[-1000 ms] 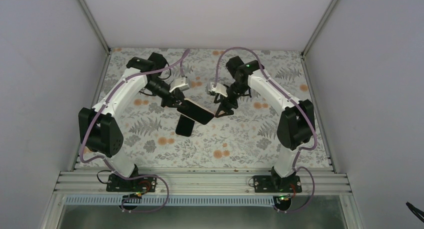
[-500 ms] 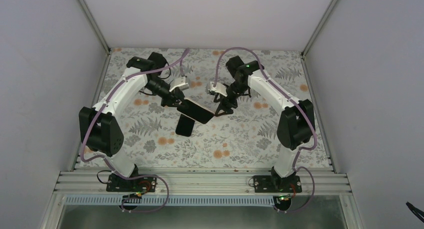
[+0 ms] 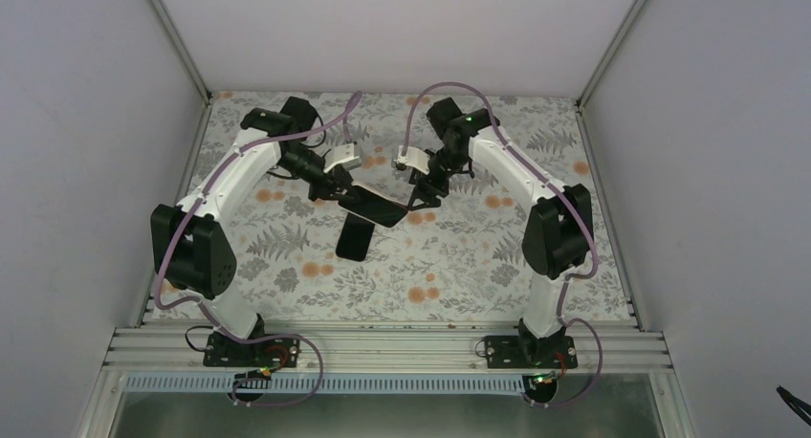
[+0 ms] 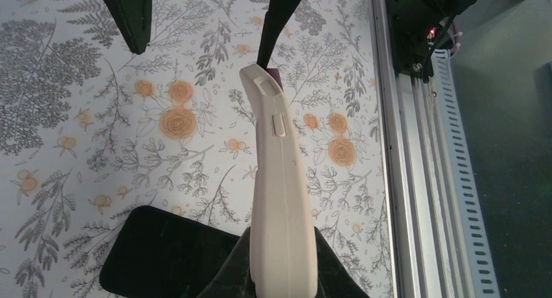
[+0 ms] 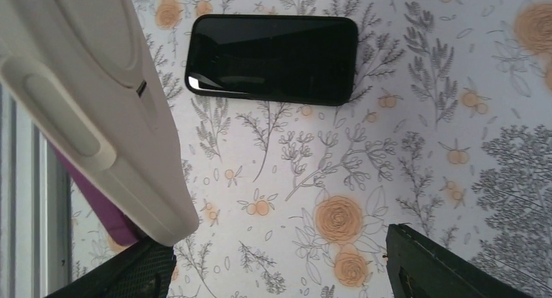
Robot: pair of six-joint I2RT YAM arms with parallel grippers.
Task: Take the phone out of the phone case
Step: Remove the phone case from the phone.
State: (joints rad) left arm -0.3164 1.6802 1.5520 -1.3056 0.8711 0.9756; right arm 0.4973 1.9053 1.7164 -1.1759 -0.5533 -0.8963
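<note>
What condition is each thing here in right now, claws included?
Phone case: held off the table, gripped at one end.
Left claw: shut on the phone case.
Right claw: open, at the case's free end.
Black phone: lying flat on the table, screen dark.

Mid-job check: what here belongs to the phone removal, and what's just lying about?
Job:
case, held by left gripper
purple phone, apparently, peeking from it
right gripper, open, at its tip

Lying about:
black phone, flat on table
</note>
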